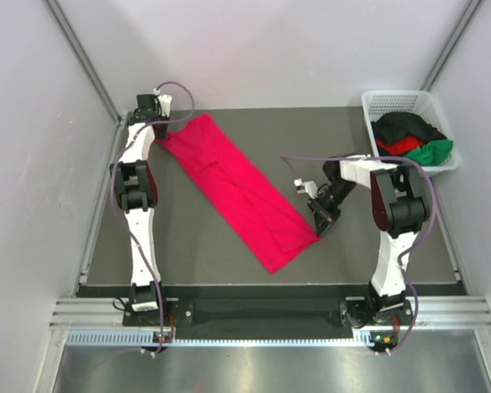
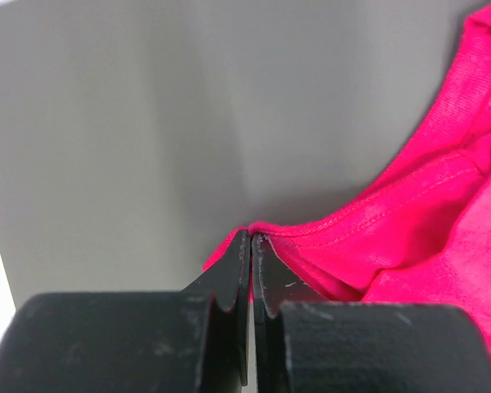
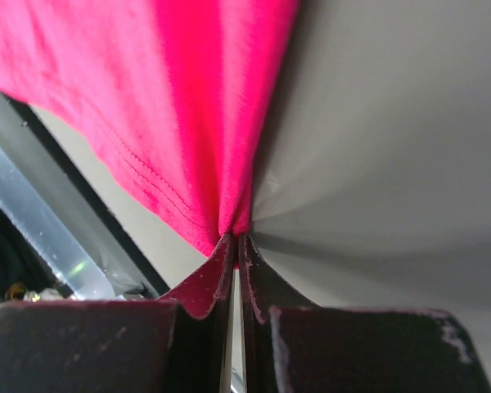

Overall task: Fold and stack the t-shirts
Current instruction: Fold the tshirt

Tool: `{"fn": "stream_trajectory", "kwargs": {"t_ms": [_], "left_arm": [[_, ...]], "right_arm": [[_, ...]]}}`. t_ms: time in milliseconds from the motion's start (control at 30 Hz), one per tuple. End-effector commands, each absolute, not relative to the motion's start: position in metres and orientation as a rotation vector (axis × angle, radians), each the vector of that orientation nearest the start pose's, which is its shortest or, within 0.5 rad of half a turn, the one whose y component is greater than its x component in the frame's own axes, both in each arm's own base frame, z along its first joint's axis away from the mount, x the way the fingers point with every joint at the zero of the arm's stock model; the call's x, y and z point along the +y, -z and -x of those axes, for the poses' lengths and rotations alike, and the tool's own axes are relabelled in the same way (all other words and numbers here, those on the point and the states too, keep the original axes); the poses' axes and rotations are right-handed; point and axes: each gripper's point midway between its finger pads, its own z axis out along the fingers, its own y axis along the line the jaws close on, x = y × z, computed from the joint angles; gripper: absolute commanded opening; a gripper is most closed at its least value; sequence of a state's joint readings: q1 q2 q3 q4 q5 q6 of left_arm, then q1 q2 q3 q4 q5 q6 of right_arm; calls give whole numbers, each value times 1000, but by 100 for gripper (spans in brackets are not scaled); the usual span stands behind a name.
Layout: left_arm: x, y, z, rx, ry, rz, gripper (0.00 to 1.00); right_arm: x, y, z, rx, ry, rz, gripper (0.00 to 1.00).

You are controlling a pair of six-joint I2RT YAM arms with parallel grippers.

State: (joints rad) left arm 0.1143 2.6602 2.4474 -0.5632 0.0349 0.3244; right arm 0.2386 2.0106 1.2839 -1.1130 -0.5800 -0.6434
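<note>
You are looking at a robotics lab test cell. Plain white panels (image 1: 295, 49) are enclosing the dark grey table (image 1: 196, 237) on three sides, and metal frame posts (image 1: 82, 56) are rising from its far corners. Two robot arms, left (image 1: 139, 213) and right (image 1: 389, 246), are standing bolted to an aluminium rail (image 1: 442, 311) along the near edge, with purple cables (image 1: 311, 158) looping over them. A white mesh basket (image 1: 393, 98) is sitting at the far right corner.
</note>
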Motion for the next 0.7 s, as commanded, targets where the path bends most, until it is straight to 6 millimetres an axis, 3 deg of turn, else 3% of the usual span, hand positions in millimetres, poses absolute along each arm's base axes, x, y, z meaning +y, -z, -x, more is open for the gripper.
{"fn": "stream_trajectory", "kwargs": {"t_ms": [0, 133, 167, 200, 233, 267, 300, 333, 367, 400, 433, 467, 500, 567, 600, 633, 667], "left_arm": [[79, -17, -665, 2311, -193, -264, 0], [72, -25, -674, 2269, -203, -265, 0], [71, -28, -676, 2259, -205, -263, 0], [73, -32, -676, 2259, -243, -245, 3], [76, -35, -675, 2262, -263, -229, 19], [78, -40, -673, 2263, -265, -220, 26], [79, -61, -671, 2249, -270, -203, 32], [82, -64, -664, 2262, -284, -189, 43], [84, -77, -661, 2249, -289, -174, 45], [89, -131, -659, 2160, -293, -125, 47], [90, -128, -645, 2180, -288, -106, 50], [92, -149, -638, 2144, -299, -80, 60], [87, -188, -619, 2084, -282, -53, 61], [68, -226, -598, 2033, -182, -79, 63], [52, -268, -579, 1973, -108, -73, 64], [39, -260, -559, 2034, -38, -86, 65], [17, -262, -543, 2062, 76, -128, 65]], "right_arm": [[152, -29, -210, 2840, -1050, 1326, 0], [169, -30, -200, 2807, -1086, 1371, 0], [175, -31, -198, 2807, -1096, 1373, 5], [177, -31, -197, 2810, -1097, 1371, 11], [179, -31, -201, 2803, -1089, 1359, 13], [179, -32, -203, 2799, -1080, 1361, 18], [178, -34, -206, 2792, -1065, 1367, 23], [177, -38, -211, 2779, -1047, 1370, 29], [172, -44, -219, 2753, -1022, 1366, 36], [169, -48, -224, 2740, -1006, 1361, 39], [168, -56, -232, 2717, -985, 1358, 41], [161, -61, -241, 2701, -956, 1346, 44], [160, -70, -254, 2672, -929, 1343, 44], [153, -77, -275, 2652, -878, 1329, 44], [152, -81, -286, 2635, -857, 1325, 44], [156, -96, -311, 2571, -808, 1323, 44], [157, -92, -326, 2571, -794, 1314, 44]]}}
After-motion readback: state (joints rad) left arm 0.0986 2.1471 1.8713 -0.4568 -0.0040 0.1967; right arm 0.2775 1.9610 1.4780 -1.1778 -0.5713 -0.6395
